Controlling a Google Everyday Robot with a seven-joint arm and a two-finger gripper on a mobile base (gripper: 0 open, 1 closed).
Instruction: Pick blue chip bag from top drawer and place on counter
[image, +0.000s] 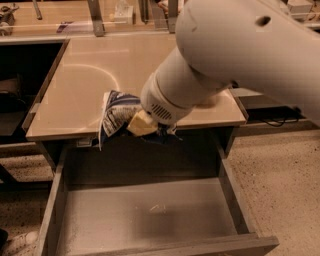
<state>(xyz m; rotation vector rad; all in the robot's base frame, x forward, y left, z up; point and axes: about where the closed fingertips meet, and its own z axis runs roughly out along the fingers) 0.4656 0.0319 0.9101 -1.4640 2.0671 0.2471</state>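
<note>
The blue chip bag (116, 114) is dark blue with a white label panel and hangs in the air over the front edge of the counter (95, 80). My gripper (142, 125) is shut on the bag's right side, with a yellowish finger (140, 123) showing under the white wrist. The top drawer (145, 215) stands pulled open below, with nothing in it but a small scrap. My large white arm fills the upper right and hides the counter's right part.
A cluttered wooden shelf (60, 17) with metal posts runs along the back. Speckled floor (280, 170) lies to the right of the drawer. Dark open space lies left of the counter.
</note>
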